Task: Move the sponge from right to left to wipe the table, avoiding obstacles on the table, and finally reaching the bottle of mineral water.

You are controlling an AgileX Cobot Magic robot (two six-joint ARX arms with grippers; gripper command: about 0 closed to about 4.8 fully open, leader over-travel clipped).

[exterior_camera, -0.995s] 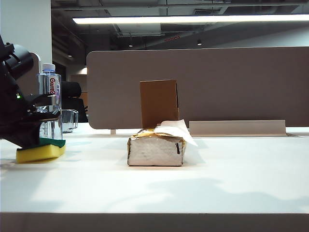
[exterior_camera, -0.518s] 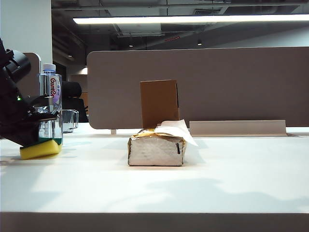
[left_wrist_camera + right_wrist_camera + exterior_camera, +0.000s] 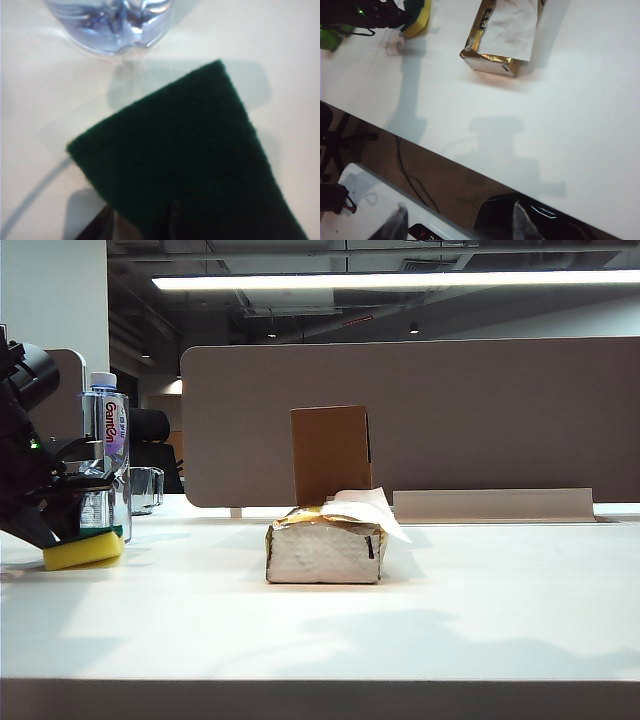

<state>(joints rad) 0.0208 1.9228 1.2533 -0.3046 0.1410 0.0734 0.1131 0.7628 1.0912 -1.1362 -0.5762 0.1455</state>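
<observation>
The yellow sponge [image 3: 83, 550] with its dark green layer [image 3: 185, 165] on top sits tilted at the far left of the white table [image 3: 400, 630]. My left gripper [image 3: 66, 528] is open at its near end, and a dark finger [image 3: 106, 226] shows at the sponge's edge. The clear bottle of mineral water [image 3: 105, 455] stands right behind the sponge, its base [image 3: 112, 22] a short way past the sponge's corner. The obstacle, a crumpled tissue box [image 3: 325, 550] with a brown cardboard flap [image 3: 330, 453], stands mid-table. My right gripper [image 3: 460, 227] hangs open over the table's front edge, holding nothing.
A small clear glass cup [image 3: 143, 488] stands behind the bottle. Grey partition panels [image 3: 420, 420] close off the back of the table. The right wrist view shows the tissue box [image 3: 500, 40], the sponge [image 3: 418, 17], the floor with cables and a chair base [image 3: 335, 142].
My left gripper has carried the sponge back and slightly left, closer to the bottle, and the sponge now sits tilted. The tissue box has not moved.
</observation>
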